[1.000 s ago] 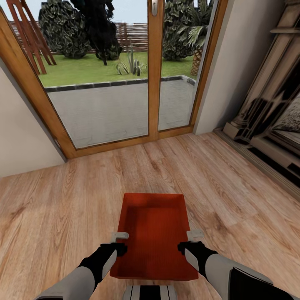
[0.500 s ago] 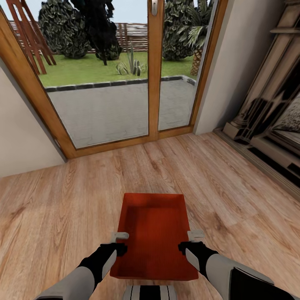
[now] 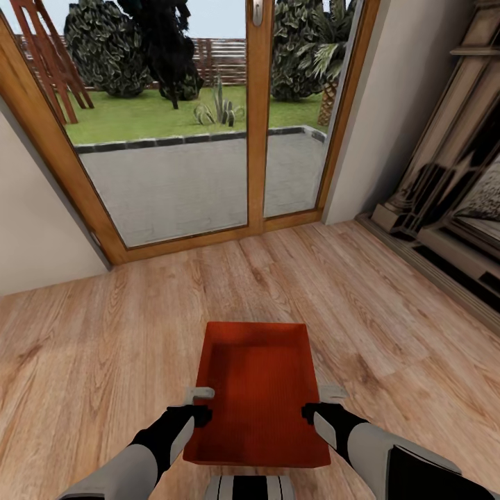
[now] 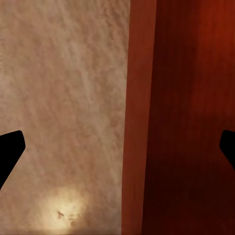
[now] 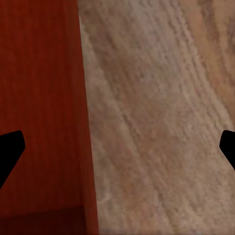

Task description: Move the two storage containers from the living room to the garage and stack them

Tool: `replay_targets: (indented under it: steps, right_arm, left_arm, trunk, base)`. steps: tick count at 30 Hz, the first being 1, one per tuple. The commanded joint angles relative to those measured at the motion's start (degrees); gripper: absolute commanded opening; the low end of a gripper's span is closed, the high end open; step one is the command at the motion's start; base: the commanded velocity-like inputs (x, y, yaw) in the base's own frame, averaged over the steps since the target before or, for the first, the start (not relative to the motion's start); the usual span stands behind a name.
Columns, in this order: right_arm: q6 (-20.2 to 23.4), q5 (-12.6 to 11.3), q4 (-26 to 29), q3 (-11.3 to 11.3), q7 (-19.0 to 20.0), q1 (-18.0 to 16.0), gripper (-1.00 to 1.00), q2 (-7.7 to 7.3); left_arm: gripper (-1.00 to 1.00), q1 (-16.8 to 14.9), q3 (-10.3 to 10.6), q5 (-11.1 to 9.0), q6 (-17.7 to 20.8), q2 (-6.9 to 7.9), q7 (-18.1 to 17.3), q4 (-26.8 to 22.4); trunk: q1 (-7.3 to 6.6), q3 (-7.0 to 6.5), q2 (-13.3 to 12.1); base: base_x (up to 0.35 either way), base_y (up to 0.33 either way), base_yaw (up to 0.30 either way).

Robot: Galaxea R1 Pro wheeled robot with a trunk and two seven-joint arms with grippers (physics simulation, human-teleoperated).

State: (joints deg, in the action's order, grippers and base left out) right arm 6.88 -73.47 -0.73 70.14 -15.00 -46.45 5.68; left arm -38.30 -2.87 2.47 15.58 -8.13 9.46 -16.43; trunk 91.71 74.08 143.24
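Bare plank floor point(image 3: 104, 333) lies open around the container point(image 3: 257, 389); glass doors point(image 3: 201, 125) and fireplace point(image 3: 444, 201) stand beyond.

Home: plank floor point(image 3: 125, 326), garden doors point(image 3: 208, 125)

One bin, two hands.
One orange-red ribbed rectangular plastic bin point(image 3: 257, 392); one left hand point(image 3: 197, 401), one right hand point(image 3: 326, 400); two glass door panes.

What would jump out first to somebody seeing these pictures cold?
The orange-red storage container low in the middle of the head view, with the left gripper and the right gripper at its two long sides, jaws open across the walls. Behind it, glass doors in a wooden frame look onto a green garden, with light wood floor all around.
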Motion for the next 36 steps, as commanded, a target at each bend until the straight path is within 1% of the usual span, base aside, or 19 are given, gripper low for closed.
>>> replay_targets:
  steps: [1, 5, 8, 9, 12, 15, 20, 36]
  right_arm:
    - [0.25, -0.27, -0.07, 0.50, -0.11, -0.04, 1.00, 0.04]
    - [0.24, -0.11, -0.06, 0.60, -0.11, -0.04, 1.00, 0.05]
    - [0.25, 0.38, -0.06, 0.81, -0.11, -0.04, 1.00, 0.34]
    - [0.36, 1.23, -0.01, 1.05, -0.11, -0.04, 1.00, 0.63]
    - [0.39, 3.65, 0.02, 1.11, -0.11, -0.04, 1.00, 0.73]
    - [0.47, 7.29, 0.03, 1.08, -0.11, -0.04, 1.00, 0.75]
    - [0.49, 7.87, 0.03, 1.01, -0.11, -0.04, 1.00, 0.67]
    - [0.50, 7.53, 0.03, 0.88, -0.11, -0.04, 1.00, 0.56]
  left_arm:
    - [1.00, -0.01, -0.29, 0.25, 0.33, -0.04, 0.12, -0.11]
    - [1.00, 0.00, -0.29, 0.25, 0.33, -0.04, 0.18, -0.10]
    - [1.00, -0.01, -0.29, 0.23, 0.33, -0.04, 0.20, -0.10]
    - [1.00, -0.01, -0.29, 0.22, 0.33, -0.04, 0.21, -0.09]
    - [1.00, 0.01, -0.29, 0.18, 0.33, -0.04, 0.21, -0.09]
    - [1.00, 0.02, -0.29, 0.16, 0.33, -0.06, 0.21, -0.09]
    - [1.00, 0.02, -0.29, 0.16, 0.33, -0.09, 0.21, -0.07]
    - [1.00, 0.03, -0.29, 0.08, 0.39, -0.05, 0.21, -0.01]
  trunk:
    - [-0.01, 0.04, 0.02]
    - [-0.01, 0.04, 0.02]
    - [-0.01, 0.04, 0.02]
    - [-0.01, 0.04, 0.02]
    - [-0.01, 0.04, 0.02]
    - [-0.01, 0.04, 0.02]
    - [-0.01, 0.04, 0.02]
    - [-0.01, 0.04, 0.02]
  base:
    - [0.000, 0.000, 0.000]
    - [0.000, 0.000, 0.000]
    - [0.000, 0.000, 0.000]
    - [0.000, 0.000, 0.000]
    - [0.000, 0.000, 0.000]
    - [0.000, 0.000, 0.000]
    - [0.000, 0.000, 0.000]
    - [0.000, 0.000, 0.000]
